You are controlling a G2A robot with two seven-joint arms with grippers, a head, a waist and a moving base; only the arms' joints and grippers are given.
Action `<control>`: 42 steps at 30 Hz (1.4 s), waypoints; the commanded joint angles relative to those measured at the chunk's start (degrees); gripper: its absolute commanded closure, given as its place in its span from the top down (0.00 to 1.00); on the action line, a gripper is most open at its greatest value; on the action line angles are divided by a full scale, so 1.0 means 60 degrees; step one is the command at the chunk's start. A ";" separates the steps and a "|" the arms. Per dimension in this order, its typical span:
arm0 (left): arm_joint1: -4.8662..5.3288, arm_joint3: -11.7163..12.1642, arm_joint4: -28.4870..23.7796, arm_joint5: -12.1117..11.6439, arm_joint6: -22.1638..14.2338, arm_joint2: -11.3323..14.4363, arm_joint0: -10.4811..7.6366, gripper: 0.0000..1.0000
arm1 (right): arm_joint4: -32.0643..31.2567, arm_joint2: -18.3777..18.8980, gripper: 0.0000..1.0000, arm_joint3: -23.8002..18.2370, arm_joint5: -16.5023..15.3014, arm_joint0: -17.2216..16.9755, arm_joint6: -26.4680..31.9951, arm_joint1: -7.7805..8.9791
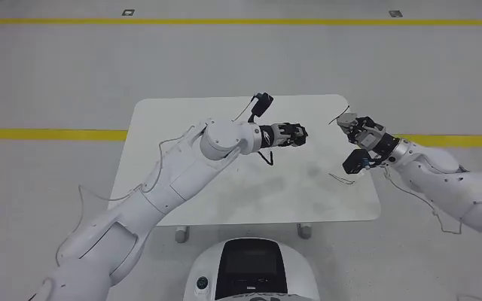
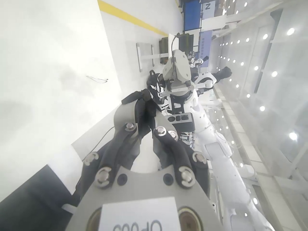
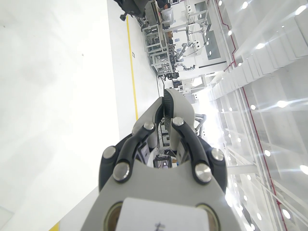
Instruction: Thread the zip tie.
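Two robot arms hang over a white table (image 1: 226,113) with the threading job apparently not yet begun. The right gripper (image 1: 348,126), above the table's far right corner, has its fingers pressed together on what looks like the zip tie (image 1: 339,115), a thin dark strip that runs across the tip from the near left to the far right. The right wrist view shows those pads closed flat on each other. The left gripper (image 1: 300,135) hangs over the far middle of the table, pointing right toward its partner. Its dark fingers look drawn together in the left wrist view, but whether anything is pinched between them cannot be made out. The two grippers stand apart, with bare tabletop between them.

A few loose ties (image 1: 340,179) lie on the table near its right edge, nearer the robot than the right gripper and touched by neither arm.

Progress is judged to be early. One tie seems to be picked up and lifted off the table, and that is all that appears done. No closed loop shows anywhere, and the strip's free end hangs in open air, so passing the tail through the head is likely all yet to do. That would call for the arms to close the gap and for the second gripper to take the other end of the strip.
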 commanded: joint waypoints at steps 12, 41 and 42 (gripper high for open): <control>-0.0206 -0.0191 0.0033 0.0653 0.0190 0.0232 -0.0307 0.00 | 0.0000 0.0000 0.00 0.0040 0.0000 0.0109 0.0158 -0.0052; -0.1317 0.1877 -0.1128 0.0653 0.0659 0.1572 -0.2110 0.00 | 0.0000 0.0000 0.00 0.0324 0.0000 0.0077 -0.0060 -0.0175; -0.1335 0.1911 -0.1156 0.0653 0.0661 0.1586 -0.2135 0.00 | 0.0000 0.0000 0.00 0.0329 0.0000 0.0079 -0.0063 -0.0178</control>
